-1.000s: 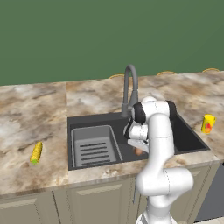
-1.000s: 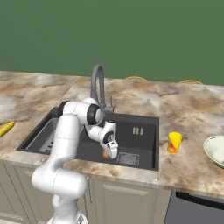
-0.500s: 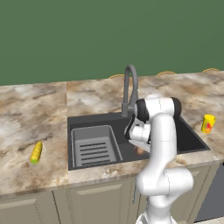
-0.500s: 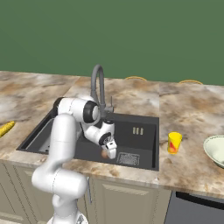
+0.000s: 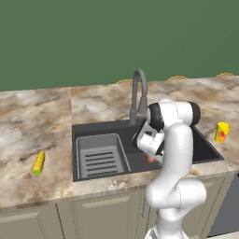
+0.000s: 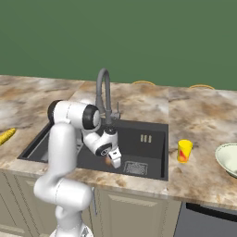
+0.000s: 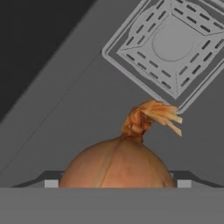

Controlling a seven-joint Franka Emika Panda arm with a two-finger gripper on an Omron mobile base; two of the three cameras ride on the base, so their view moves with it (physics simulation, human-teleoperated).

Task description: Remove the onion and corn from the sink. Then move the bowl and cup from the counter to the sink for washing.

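The onion (image 7: 116, 164) is held just above the floor of the dark sink (image 5: 93, 130), close to the square drain grate (image 7: 173, 43). My gripper (image 7: 117, 183) is down in the basin, closed on the onion, with its fingertips (image 7: 51, 183) touching it on both sides. From the base views, the gripper (image 5: 150, 155) (image 6: 114, 160) hides most of the onion (image 6: 109, 161). The corn (image 5: 38, 162) (image 6: 5, 136) rests on the counter left of the sink. The yellow cup (image 5: 222, 131) (image 6: 184, 150) stands to the right of the sink. The bowl (image 6: 229, 159) sits at the far right.
The grey gooseneck faucet (image 5: 138, 93) (image 6: 104, 92) rises behind the basin, just beside my arm. A ribbed rack insert (image 5: 100, 154) fills the sink's left half. The marbled counter (image 5: 32, 121) runs to both sides.
My hand has begun to rise, carrying the onion with it. The jaws have stayed equally wide.
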